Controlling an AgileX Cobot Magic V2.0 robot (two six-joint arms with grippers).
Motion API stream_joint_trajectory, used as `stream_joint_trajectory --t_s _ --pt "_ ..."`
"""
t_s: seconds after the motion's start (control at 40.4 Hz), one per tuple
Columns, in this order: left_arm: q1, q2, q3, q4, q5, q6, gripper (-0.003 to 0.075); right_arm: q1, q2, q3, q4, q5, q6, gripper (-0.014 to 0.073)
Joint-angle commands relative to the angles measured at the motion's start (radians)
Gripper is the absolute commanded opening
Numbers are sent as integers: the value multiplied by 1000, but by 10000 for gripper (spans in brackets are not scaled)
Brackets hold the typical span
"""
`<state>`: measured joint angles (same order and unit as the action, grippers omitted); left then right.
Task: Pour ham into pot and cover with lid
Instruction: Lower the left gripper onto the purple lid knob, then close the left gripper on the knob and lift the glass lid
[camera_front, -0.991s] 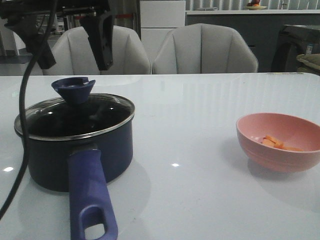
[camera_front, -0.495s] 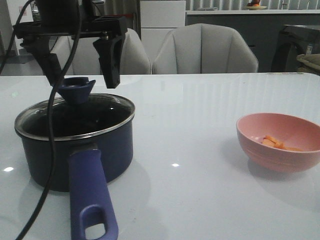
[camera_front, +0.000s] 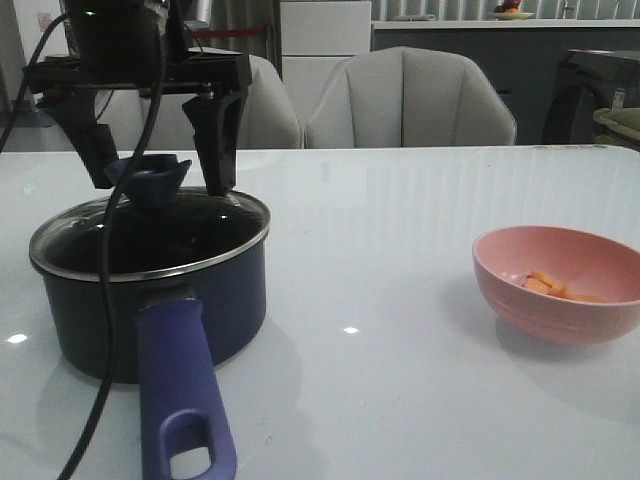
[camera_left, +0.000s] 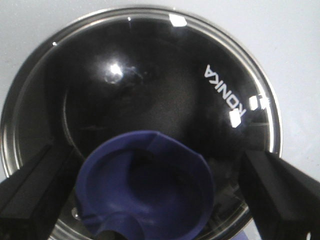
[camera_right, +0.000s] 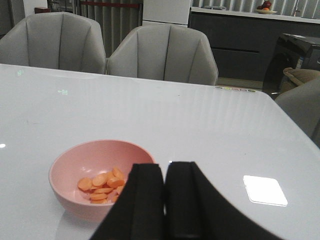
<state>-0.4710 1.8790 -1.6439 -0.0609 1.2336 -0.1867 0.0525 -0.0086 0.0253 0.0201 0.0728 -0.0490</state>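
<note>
The lid (camera_front: 150, 225) is seated on the pot (camera_front: 150, 300), its knob (camera_front: 150, 178) straddled by the wide-open left gripper (camera_front: 155, 175). At 3 o'clock, well apart, ham (camera_front: 555, 285) lies in a pink bowl (camera_front: 560, 310). The right gripper (camera_right: 165, 200) is seen closed, empty.

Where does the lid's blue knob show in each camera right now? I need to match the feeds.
Front view: the knob sits far left, between the open left gripper fingers.
Left wrist view: knob low centre, over the glass lid.
Right wrist view: not in it.
Shared landmark: the lid's metal rim.
</note>
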Motion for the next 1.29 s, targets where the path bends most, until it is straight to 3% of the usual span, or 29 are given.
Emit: stream_joint_trajectory --t_s 0.0,0.916,1.065,1.263 --pt "-5 -46 -17 -10 52 -11 691 -4 -20 11 -11 -83 1 150" --pt "-3 -6 -15 -1 52 -11 680 -4 -20 11 -11 -83 1 150" --pt "-3 -6 -15 -1 52 -11 573 -4 -20 11 -11 -83 1 150" --pt "-3 -6 -15 -3 52 -11 339 -4 -20 11 -11 -83 1 150"
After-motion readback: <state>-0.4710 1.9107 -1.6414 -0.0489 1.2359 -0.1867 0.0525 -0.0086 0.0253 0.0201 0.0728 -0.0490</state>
